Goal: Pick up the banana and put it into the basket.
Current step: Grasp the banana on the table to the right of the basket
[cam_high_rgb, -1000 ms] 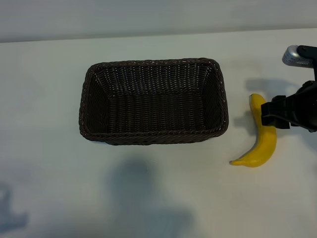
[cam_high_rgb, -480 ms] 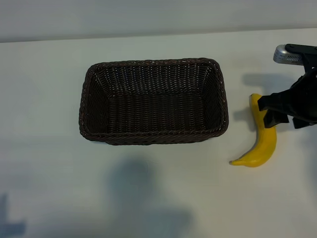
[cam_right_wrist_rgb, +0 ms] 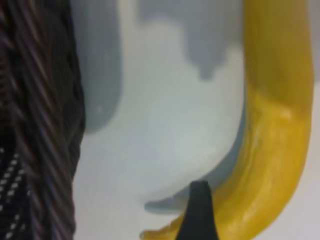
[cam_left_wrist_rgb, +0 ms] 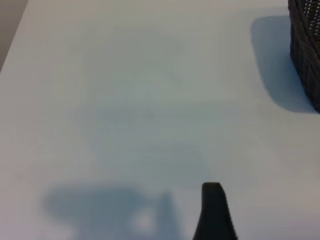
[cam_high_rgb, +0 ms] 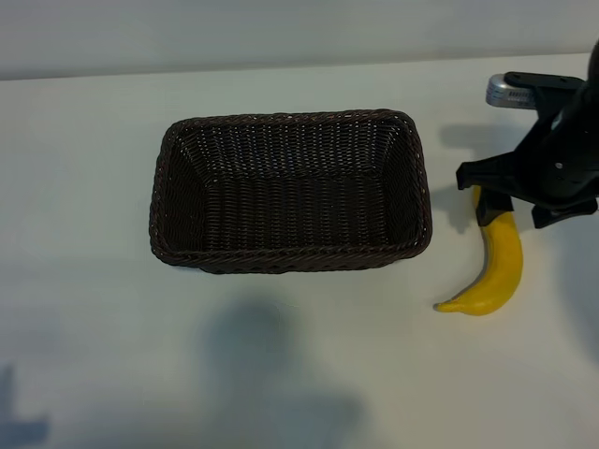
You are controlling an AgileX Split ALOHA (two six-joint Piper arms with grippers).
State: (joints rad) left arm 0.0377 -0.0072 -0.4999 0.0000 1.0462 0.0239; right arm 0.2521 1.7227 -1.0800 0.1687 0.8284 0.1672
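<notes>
The yellow banana (cam_high_rgb: 501, 271) lies on the white table, right of the dark woven basket (cam_high_rgb: 290, 259), which has nothing in it. My right gripper (cam_high_rgb: 518, 198) hangs open over the banana's far end and hides that end. In the right wrist view one black fingertip (cam_right_wrist_rgb: 200, 202) sits just in front of the banana (cam_right_wrist_rgb: 272, 140), with the basket wall (cam_right_wrist_rgb: 35, 125) off to the side. The fingers are not closed on the fruit. My left arm is outside the exterior view. Its wrist view shows one fingertip (cam_left_wrist_rgb: 214, 210) above bare table, open, with a basket corner (cam_left_wrist_rgb: 306, 50) far off.
The table's far edge (cam_high_rgb: 281, 67) runs behind the basket. A narrow strip of bare table separates the basket's right wall from the banana. The arms' shadows fall on the table in front of the basket.
My right gripper has slid slightly left and now covers the banana's far end. The banana and basket have not moved.
</notes>
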